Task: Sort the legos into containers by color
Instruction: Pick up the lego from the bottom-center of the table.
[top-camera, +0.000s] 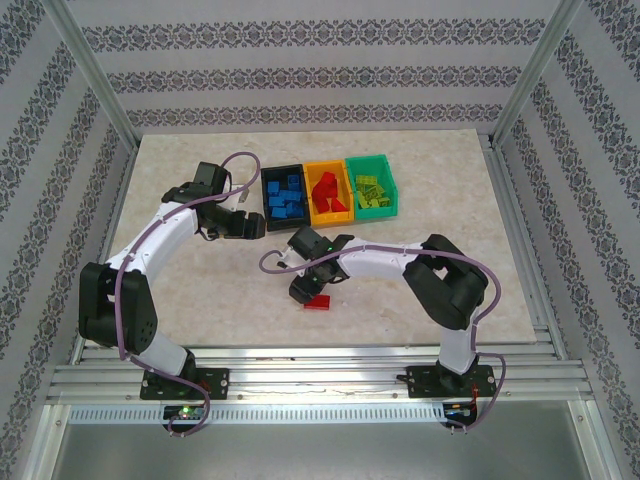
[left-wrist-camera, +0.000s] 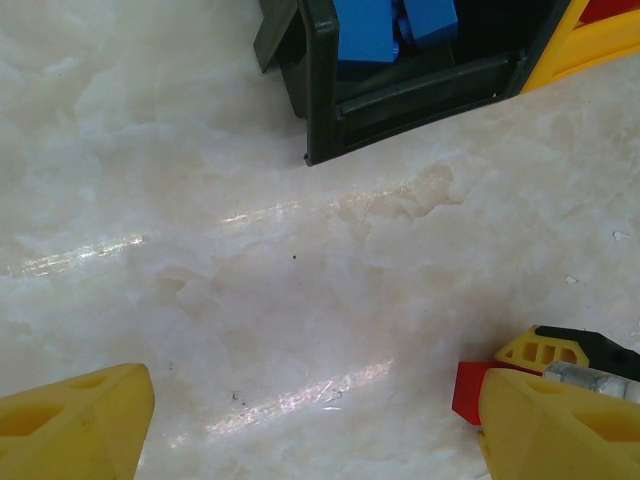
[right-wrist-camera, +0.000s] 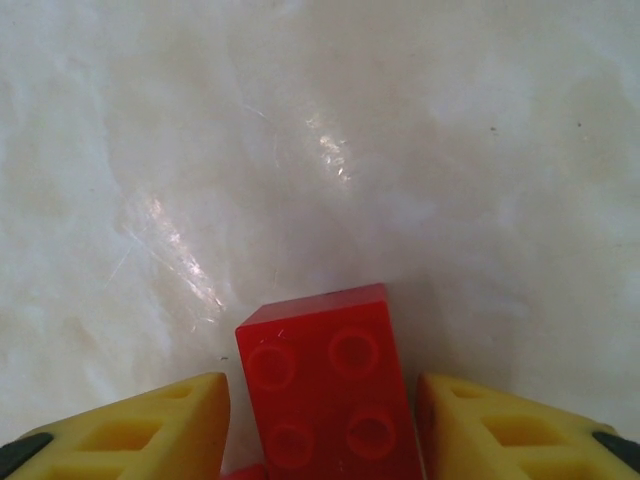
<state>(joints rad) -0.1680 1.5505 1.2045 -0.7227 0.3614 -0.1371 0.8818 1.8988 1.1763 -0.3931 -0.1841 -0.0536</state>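
**Red brick between my right pincer's fingers, grip unconfirmed**

Red brick (top-camera: 318, 303): glossy hard plastic, squarish block, four round studs facing up. It lies near the middle of the table (top-camera: 450, 200), at 6 o'clock of the bin row and well apart from it.

My right pincer (right-wrist-camera: 321, 385) is down over it, with one yellow ribbed finger (right-wrist-camera: 160, 425) at the brick's 9 o'clock and the other at its 3 o'clock. Both are just beside the brick walls. The wrist view doesn't show real contact, so I can't tell whether it is clenched on the brick or not.

My left pincer (left-wrist-camera: 315, 400) is released. Its fingers are spread wide, with bare table between them. It hangs near the black bin's (left-wrist-camera: 420, 95) front corner, at about 10 o'clock of the brick.

The bins are thin-walled moulded plastic, rectangular with open tops, joined side by side.
- The black bin holds blue bricks (top-camera: 284, 195).
- The orange bin (top-camera: 312, 190) holds red bricks (top-camera: 327, 192).
- The green bin (top-camera: 392, 190) holds lime bricks (top-camera: 370, 190).

The table top is smooth, pale and marble-patterned. It is shiny enough to carry light streaks.
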